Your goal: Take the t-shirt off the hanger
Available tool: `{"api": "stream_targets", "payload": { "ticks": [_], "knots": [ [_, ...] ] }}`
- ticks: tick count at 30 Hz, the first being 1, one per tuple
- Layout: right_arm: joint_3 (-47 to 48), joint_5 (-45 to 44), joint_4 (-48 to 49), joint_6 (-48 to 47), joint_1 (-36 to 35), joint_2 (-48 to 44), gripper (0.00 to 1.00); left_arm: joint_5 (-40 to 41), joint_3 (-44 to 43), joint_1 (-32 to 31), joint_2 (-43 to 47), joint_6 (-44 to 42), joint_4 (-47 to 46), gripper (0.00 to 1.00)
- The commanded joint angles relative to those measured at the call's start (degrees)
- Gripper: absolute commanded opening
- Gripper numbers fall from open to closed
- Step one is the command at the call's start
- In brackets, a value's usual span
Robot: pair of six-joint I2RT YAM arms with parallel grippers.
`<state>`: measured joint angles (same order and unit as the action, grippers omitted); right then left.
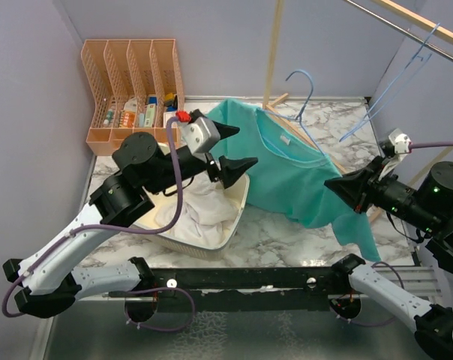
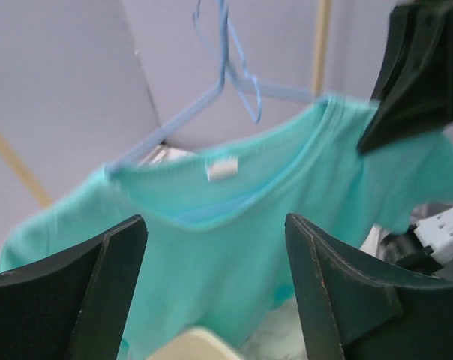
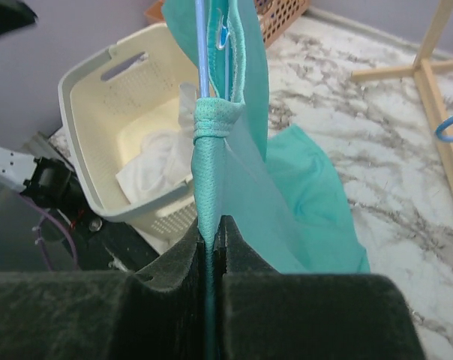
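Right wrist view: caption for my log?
Right gripper pinching the teal t-shirt on its blue wire hanger; cream plastic laundry basket beyond.

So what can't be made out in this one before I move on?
Right wrist: whether the right gripper pinches the hanger wire too; t-shirt fabric covers it at the shut jaws.
Left wrist: neck label text, blurred.
Top external: organizer contents, too small; part of the basket, hidden by the left arm.

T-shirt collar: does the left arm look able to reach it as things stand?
Probably yes. The left gripper is open and faces the collar with nothing between them; the right gripper pinches the t-shirt off to one side.
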<state>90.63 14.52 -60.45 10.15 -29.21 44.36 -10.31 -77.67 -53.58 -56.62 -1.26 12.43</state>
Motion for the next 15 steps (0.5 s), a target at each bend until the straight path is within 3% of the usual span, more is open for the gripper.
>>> {"api": "stream_targets", "payload": {
  "ticks": [1, 8, 15],
  "knots": [
    [-5.42, 5.64, -3.12, -0.66, -0.14, -4.12, 0.04, -8.40, -7.68, 0.17, -7.23, -4.23, -0.88, 0.85],
    [-9.12, 9.15, -4.49, -1.27, -0.14, -8.39, 0.05, -21.90, -19.05, 0.34, -16.69, -10.34, 7.31, 0.86],
    [-8.76, 9.45, -5.14, -1.83, -0.14, -10.88, 0.06, -38.31, -19.00, 2.26, -19.62, -10.00, 7.80, 0.81]
  ]
}}
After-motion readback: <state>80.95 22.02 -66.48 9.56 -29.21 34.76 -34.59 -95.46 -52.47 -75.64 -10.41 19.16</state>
